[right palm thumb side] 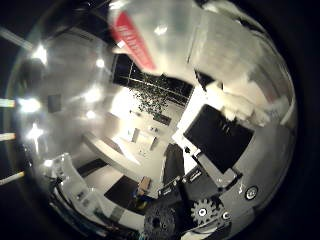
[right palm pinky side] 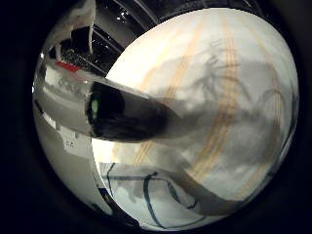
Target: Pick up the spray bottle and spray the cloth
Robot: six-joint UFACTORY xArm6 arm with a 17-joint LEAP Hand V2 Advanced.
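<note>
No text, number or sign can be read in either view. The spray bottle [right palm thumb side: 165,35], close against the palm, carries a red label [right palm thumb side: 132,40] with pale marks on it, too blurred to make out as letters. In the little finger side view the same red label shows only as a thin strip, with nothing legible. The cloth [right palm pinky side: 214,97] bears only dark blue curved lines, and the white surface under it only yellow-orange stripes; these are a pattern, not writing.
</note>
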